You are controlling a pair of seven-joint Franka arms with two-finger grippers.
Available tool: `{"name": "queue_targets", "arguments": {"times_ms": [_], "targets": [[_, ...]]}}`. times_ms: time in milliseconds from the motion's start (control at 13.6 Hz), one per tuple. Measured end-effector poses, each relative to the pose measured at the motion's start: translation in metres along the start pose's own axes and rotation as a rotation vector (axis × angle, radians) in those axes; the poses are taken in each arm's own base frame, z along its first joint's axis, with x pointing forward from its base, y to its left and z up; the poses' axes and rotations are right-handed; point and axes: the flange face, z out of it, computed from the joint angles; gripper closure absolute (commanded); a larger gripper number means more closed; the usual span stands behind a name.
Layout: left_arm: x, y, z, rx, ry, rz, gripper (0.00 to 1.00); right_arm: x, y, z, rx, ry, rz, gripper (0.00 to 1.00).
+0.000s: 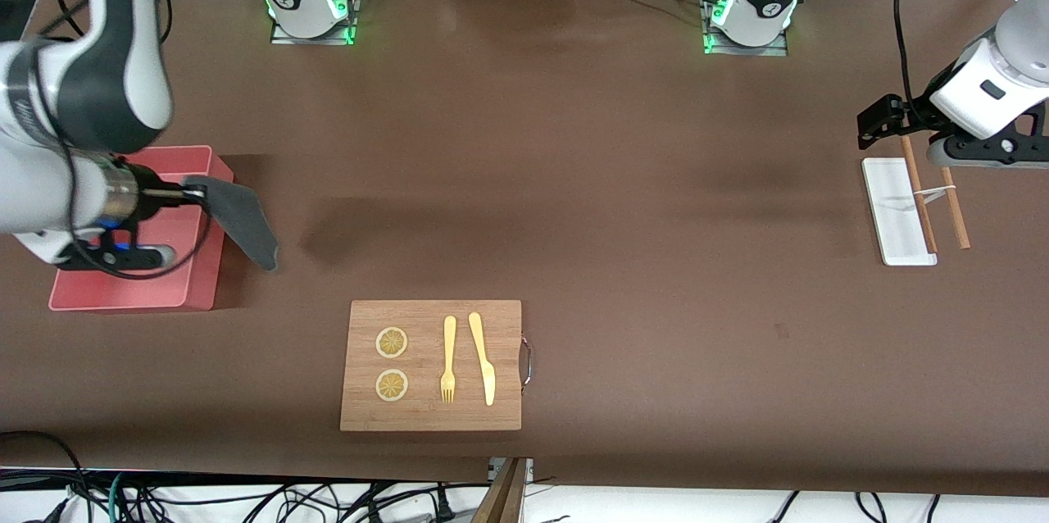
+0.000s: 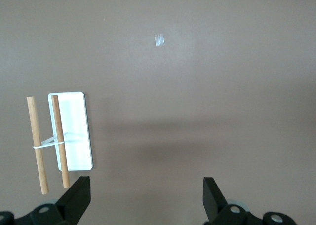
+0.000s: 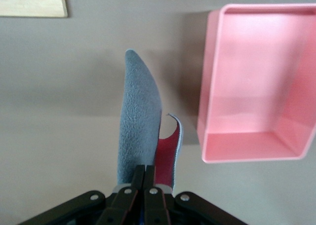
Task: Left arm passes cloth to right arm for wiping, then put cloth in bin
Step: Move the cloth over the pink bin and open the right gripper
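Both Franka arms wear glossy white shells with dark grey joint bands — black cables trail along them. Green lights glow at the two bases on metal plates. Each wrist ends in black gripper hardware — silver screws showing.

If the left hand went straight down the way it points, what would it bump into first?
Probably just bare table. The open left hand points at brown tabletop, with the white tray and wooden sticks off to one side.
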Motion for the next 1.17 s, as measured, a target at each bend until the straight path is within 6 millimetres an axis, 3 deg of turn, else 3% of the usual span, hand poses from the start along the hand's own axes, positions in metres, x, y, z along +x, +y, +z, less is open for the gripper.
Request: {"name": "queue_targets", "arguments": {"times_ms": [293, 587, 733, 880, 1173], "targets": [[0.007, 0.000, -0.003, -0.003, 0.008, 0.001, 0.00, -0.020, 0.070, -0.022, -0.011, -0.008, -0.068, 1.00], [0.010, 0.000, 0.002, -0.004, -0.008, 0.002, 0.00, -0.034, 0.170, -0.015, -0.062, -0.029, -0.114, 1.00], [0.009, 0.000, 0.001, -0.004, -0.009, 0.001, 0.00, -0.032, 0.203, 0.002, -0.066, -0.019, -0.128, 1.00], [0.008, 0.000, 0.001, -0.004, -0.024, 0.001, 0.00, -0.026, 0.225, 0.030, -0.058, -0.029, -0.132, 1.00], [0.006, -0.001, 0.001, -0.003, -0.035, -0.001, 0.00, -0.009, 0.233, 0.089, -0.051, -0.063, -0.130, 1.00]]}}
